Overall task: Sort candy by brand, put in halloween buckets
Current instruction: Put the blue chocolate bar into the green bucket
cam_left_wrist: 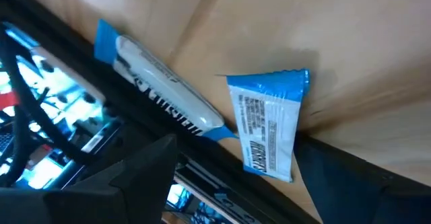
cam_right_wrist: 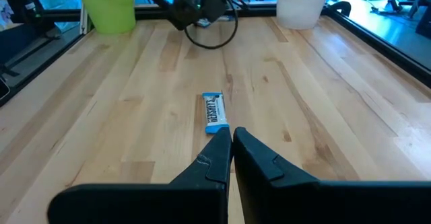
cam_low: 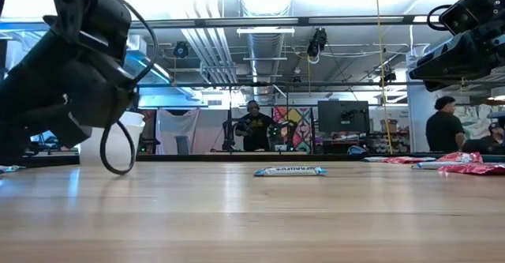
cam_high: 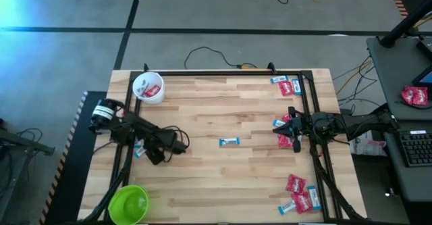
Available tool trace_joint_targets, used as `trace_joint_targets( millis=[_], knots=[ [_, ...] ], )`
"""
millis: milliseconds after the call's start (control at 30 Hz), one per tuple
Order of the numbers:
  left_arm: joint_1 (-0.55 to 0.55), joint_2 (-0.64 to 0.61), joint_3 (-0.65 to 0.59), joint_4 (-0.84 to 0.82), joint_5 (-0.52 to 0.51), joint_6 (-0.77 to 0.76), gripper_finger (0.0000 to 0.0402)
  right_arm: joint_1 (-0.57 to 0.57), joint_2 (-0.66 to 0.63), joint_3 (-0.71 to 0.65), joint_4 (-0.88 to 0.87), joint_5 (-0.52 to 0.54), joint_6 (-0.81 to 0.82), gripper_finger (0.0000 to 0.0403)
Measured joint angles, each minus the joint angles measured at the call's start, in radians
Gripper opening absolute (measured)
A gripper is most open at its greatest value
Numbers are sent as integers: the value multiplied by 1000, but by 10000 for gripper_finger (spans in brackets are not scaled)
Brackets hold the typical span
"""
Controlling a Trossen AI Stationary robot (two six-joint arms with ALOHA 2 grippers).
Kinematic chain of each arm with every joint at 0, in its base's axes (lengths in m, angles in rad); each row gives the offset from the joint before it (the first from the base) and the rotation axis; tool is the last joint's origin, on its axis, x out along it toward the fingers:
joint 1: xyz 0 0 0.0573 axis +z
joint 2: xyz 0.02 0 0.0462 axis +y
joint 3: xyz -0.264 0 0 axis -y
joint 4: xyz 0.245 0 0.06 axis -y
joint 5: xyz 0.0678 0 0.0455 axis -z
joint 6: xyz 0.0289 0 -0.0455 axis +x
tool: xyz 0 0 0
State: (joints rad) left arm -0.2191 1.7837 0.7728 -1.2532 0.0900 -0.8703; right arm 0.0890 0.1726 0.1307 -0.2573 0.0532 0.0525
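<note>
Wooden table [cam_left_wrist: 350,22], two blue candies [cam_left_wrist: 266,126] just beyond spread left fingers [cam_left_wrist: 135,177]

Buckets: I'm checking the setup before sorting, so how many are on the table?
2: a white bucket at the table's far left corner, a green bucket at its near left corner.

- The tabletop [cam_high: 223,178] is pale wood in jointed strips, smooth, with a soft sheen.
- The blue and white candy [cam_right_wrist: 215,112] has a glossy, crinkled film wrapper; the two pieces [cam_left_wrist: 266,126] in the left wrist view shine likewise.
- The red candy [cam_high: 295,183] wrappers look shiny too.
- The white bucket [cam_right_wrist: 304,2] and lime green bucket [cam_right_wrist: 108,5] are smooth plastic.
- The right end effector [cam_right_wrist: 231,150] has matt dark plastic-looking fingers.
- The tabletop's frame [cam_high: 223,71] is black metal.
</note>
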Motion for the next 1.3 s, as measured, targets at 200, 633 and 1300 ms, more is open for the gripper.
trace_joint_targets(
  millis=[200,633,1300],
  knots=[
    [5,-2,31,47,1,38,286,0,0,0,0,0,0,9],
    [14,-9,112,1,165,199,221,0,0,0,0,0,0,9],
    [30,-13,-20,58,74,37,11,0,0,0,0,0,0,9]
  ],
)
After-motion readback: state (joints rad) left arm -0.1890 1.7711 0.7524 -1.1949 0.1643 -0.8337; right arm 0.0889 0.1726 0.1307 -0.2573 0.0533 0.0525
